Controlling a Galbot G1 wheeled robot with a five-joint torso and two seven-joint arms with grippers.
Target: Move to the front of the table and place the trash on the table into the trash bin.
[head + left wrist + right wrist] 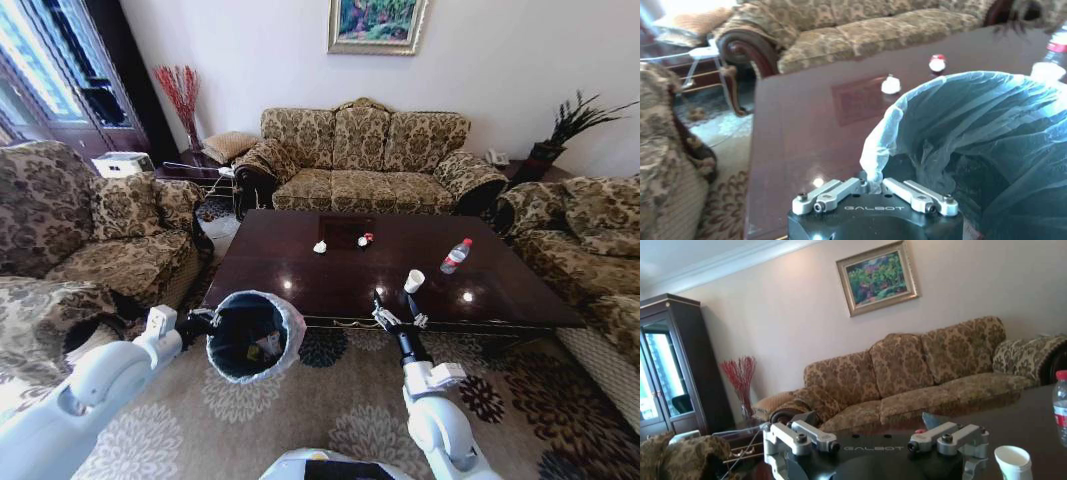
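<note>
the left end effector point(873, 196) pinched the trash bin point(250, 335) liner at the table point(300, 290) edge. the right end effector point(385, 318) hovered open just short of the paper cup point(414, 281), the red-and-white scrap seemingly the next pickup, needing a reach forward.

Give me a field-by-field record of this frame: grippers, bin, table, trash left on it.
left gripper: shut on the bag rim of the small round black trash bin, held at the table's near edge
right gripper: open, over the near edge beside the cup
table: glossy dark brown coffee table
trash on table: white paper cup; clear red-capped bottle; crumpled white paper; red-and-white scrap
</note>
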